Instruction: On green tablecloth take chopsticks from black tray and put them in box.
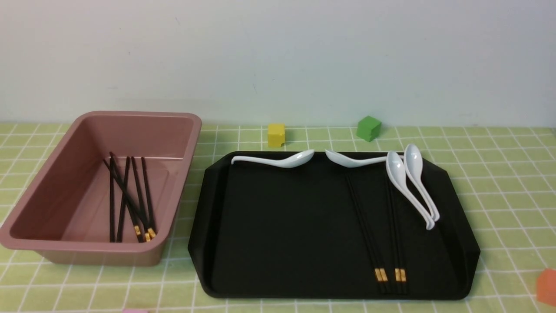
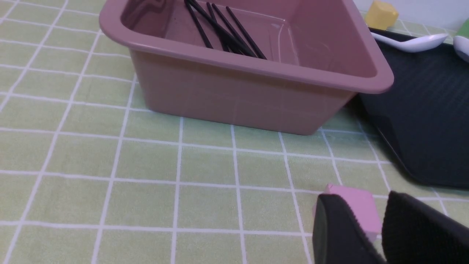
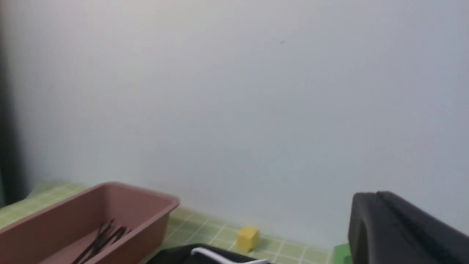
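The black tray (image 1: 282, 226) lies on the green tablecloth (image 1: 499, 174). Two pairs of chopsticks (image 1: 365, 226) lie side by side on the tray's right half, gold bands toward me. The pink box (image 1: 143, 115) stands left of the tray with several chopsticks (image 1: 126, 195) inside. Neither gripper shows in the front view. My left gripper (image 2: 366, 201) hovers low over the cloth near the box (image 2: 238, 95), its jaws a little apart and empty. My right gripper (image 3: 373, 196) is shut, empty and raised, pointing at the wall.
Several white spoons (image 1: 278, 161) lie along the tray's far edge and right side. A yellow cube (image 1: 276, 134) and a green cube (image 1: 369, 128) sit behind the tray. An orange cube (image 1: 546, 286) sits at the right edge. A pink cube (image 2: 361, 207) lies just beyond the left fingertips.
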You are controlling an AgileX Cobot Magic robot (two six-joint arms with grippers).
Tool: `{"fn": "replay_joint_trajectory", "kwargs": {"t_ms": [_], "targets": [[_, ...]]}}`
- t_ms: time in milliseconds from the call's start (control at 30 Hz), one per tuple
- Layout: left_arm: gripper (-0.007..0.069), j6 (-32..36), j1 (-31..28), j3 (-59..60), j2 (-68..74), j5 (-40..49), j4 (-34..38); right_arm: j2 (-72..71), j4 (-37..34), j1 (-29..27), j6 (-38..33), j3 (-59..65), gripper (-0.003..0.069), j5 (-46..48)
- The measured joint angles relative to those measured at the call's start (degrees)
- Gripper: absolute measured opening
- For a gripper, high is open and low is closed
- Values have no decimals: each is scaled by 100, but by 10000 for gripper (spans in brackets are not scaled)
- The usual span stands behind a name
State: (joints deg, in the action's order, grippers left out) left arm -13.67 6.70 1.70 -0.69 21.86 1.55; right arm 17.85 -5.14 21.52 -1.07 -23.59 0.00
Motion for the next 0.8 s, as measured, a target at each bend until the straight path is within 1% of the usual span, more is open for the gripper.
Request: {"fn": "replay_joint_trajectory", "kwargs": {"t_ms": [167,233,267,300,433,567,700,800], "targets": [[218,0,0,0,0,0,0,-790,0,-738,0,797,22,-55],[218,0,0,0,0,0,0,-1012,0,-952,0,1108,23,0],[218,0,0,0,0,0,0,-1274,0,-1209,0,1416,22,147],[218,0,0,0,0,0,0,-1405,0,-1344,0,1602,24,251],[218,0,0,0,0,0,0,-1772,6,-1708,0,2184,29,642],[222,0,0,0,0,0,0,-1834,77,-1810,0,2491,32,1075],[229,0,0,0,0,6,0,-1838,230,-1810,4,2493,34,1944],[233,0,0,0,0,6,0,-1840,250,-1810,4,2473,38,2060]]}}
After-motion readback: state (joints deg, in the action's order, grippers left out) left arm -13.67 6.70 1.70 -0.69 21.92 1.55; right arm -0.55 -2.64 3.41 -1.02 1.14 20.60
